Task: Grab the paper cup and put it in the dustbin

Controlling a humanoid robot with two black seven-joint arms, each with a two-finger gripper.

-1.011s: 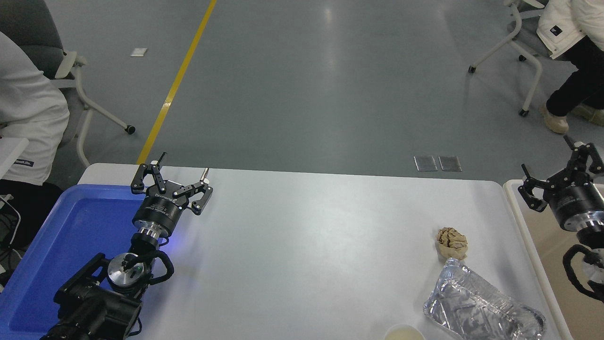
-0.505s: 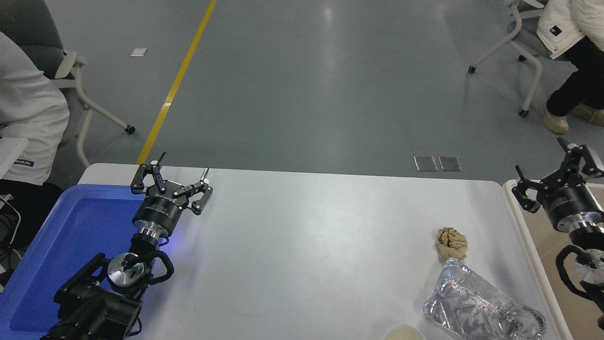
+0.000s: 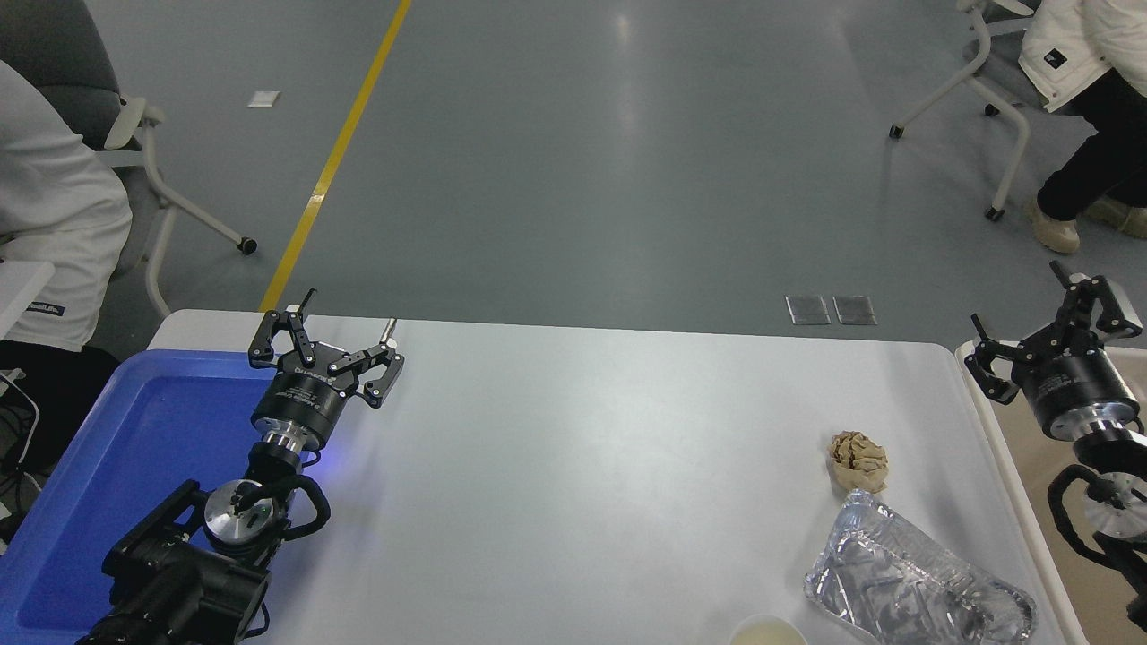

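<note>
White table (image 3: 573,430): paper cup (image 3: 767,632) at near edge, just left of foil tray (image 3: 914,582). Right gripper (image 3: 1039,331), fingers apart, empty, above dustbin (image 3: 977,394), nearer arm. Left gripper (image 3: 327,336) fingers apart, far off.

Brown paper wad (image 3: 858,460) touching foil tray (image 3: 918,585) — blue tray (image 3: 107,466) far left.

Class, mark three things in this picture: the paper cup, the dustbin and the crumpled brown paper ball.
paper cup (image 3: 767,632), head view, on its cream inside.
dustbin (image 3: 1008,466), head view, on its off-white rim.
crumpled brown paper ball (image 3: 858,459), head view, on its creased middle.
</note>
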